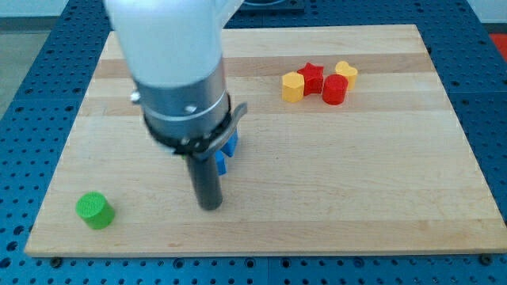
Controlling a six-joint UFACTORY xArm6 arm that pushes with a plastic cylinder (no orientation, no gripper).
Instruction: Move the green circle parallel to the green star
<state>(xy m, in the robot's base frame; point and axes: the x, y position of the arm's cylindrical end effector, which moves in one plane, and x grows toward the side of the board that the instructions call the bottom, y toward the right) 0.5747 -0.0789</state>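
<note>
The green circle (95, 210) lies near the board's bottom left corner. No green star shows in the view; the arm may hide it. My tip (210, 206) rests on the board at the lower middle, well to the right of the green circle and apart from it. Blue blocks (225, 154) show just above and right of the rod, partly hidden behind the arm, so their shapes cannot be made out.
A cluster sits at the upper right: a yellow block (293, 86), a red star (312, 77), a red circle (334, 89) and a yellow heart (346, 71). The wooden board (380, 182) lies on a blue perforated table. The arm body hides the upper left.
</note>
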